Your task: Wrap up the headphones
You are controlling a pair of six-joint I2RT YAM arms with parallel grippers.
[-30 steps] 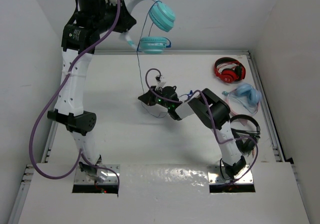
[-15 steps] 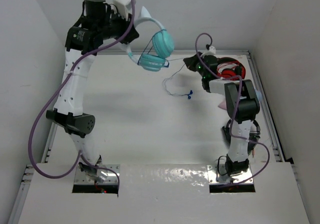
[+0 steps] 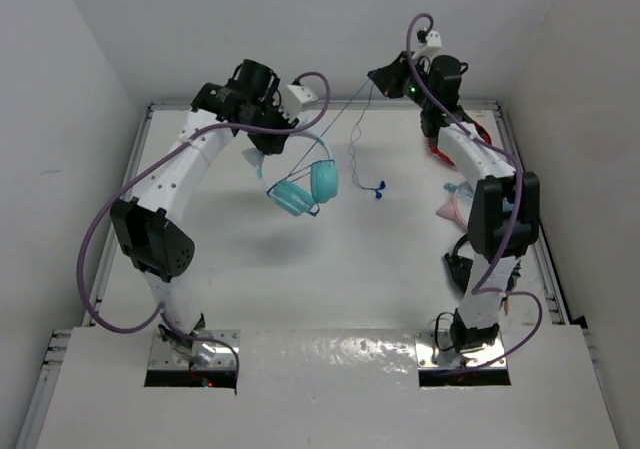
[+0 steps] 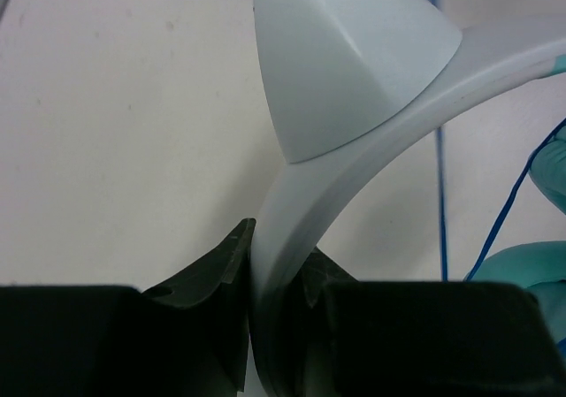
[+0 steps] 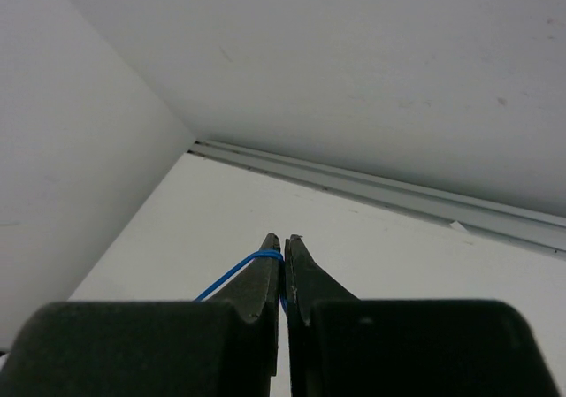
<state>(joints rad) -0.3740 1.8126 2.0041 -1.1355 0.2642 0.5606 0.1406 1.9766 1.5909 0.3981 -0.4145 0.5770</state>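
The headphones [image 3: 322, 179] hang above the bench [image 3: 300, 279], left of its middle, with the left gripper [image 4: 276, 242] clamped on their headband [image 4: 354, 141]. Near the far edge, the right gripper [image 5: 283, 240] is pinched tight on the cable [image 3: 352, 134].

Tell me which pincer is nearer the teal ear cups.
Left. The left pincer clamps the headband by the cat ear; the right pincer pinches the cable far off near the back wall.

A robotics lab cell: plain white walls [image 3: 300, 29] box in a white table [image 3: 300, 269].
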